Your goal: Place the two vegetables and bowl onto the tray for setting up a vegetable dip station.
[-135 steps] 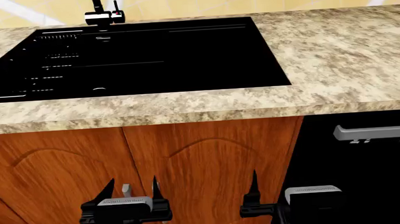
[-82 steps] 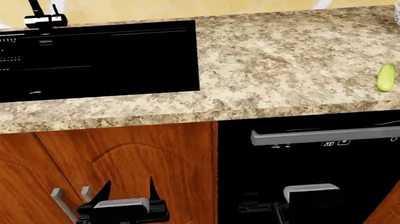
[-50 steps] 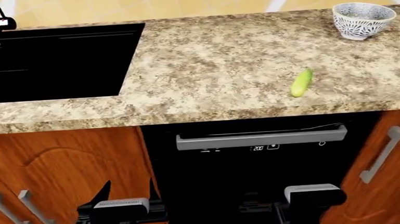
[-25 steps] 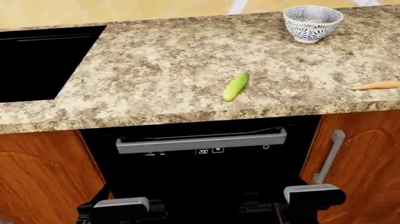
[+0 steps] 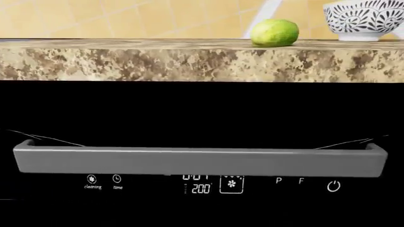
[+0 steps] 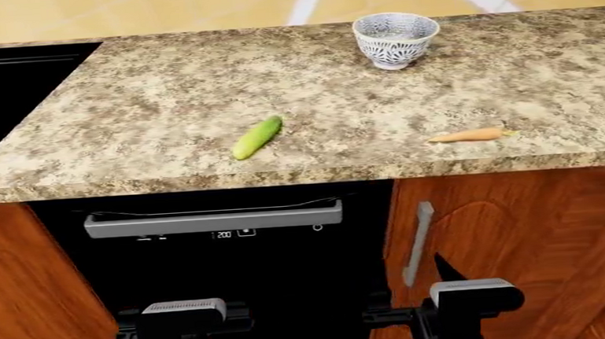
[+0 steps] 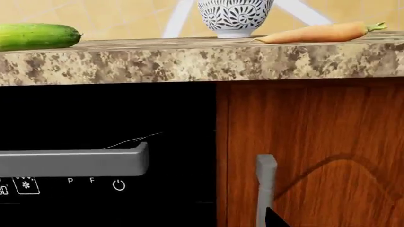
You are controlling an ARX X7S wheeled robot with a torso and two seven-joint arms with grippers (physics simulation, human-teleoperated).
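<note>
The cucumber (image 6: 257, 137) lies flat on the granite counter (image 6: 151, 108), near the front edge, directly above the black oven (image 6: 213, 254). Its long axis runs diagonally, one end toward the counter's front edge and the other angled back toward the bowl (image 6: 395, 40). The carrot (image 6: 471, 135) lies well to the side of the cucumber, above the wooden cabinet door (image 6: 496, 244), its long axis parallel to the counter's front edge and its green stem tip pointing away from the cucumber. The bowl stands upright at the back of the counter, between the 2 vegetables and behind them. The tray is not in view.

Both arms hang low in front of the counter base, grippers level and facing it. The left gripper (image 6: 183, 322) sits before the oven; whether it is open cannot be told. The right gripper (image 6: 417, 308) shows 1 dark finger (image 6: 446, 269) against the cabinet door; its state cannot be told either.

Since 0.5 s ago, the sink has slid further out of the head view and the carrot has moved left in it.
</note>
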